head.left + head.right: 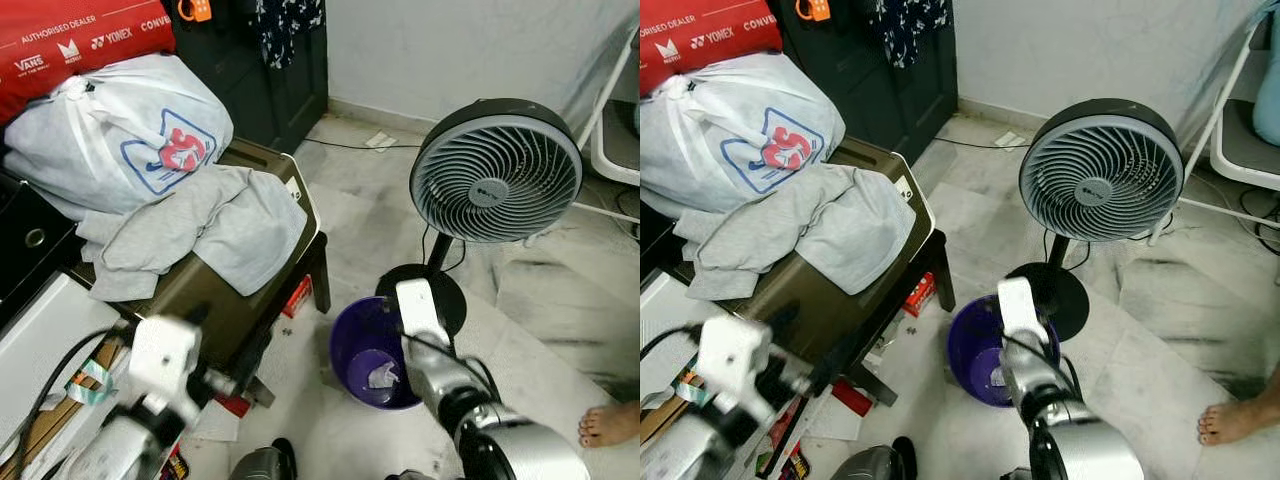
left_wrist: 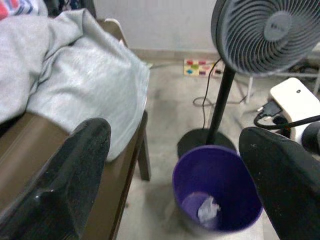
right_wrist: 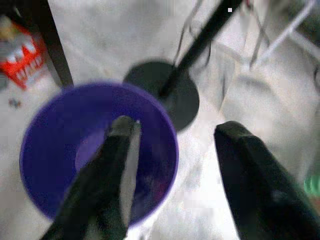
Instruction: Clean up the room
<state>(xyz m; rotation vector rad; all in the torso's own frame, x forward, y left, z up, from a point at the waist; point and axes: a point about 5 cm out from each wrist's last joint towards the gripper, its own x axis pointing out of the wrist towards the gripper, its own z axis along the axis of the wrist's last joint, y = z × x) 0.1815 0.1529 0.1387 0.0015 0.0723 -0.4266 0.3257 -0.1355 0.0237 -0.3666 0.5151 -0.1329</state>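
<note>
right hand spread over purple bin

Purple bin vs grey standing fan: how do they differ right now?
The round purple plastic bin is a low open tub on the floor; the grey standing fan rises well above it on a thin black pole. The bin opens upward with a crumpled white scrap inside; the fan's grille faces sideways and somewhat upward. The right gripper, open, hovers over the bin, not the fan. Both stand on the pale tiled floor, close together.
</note>
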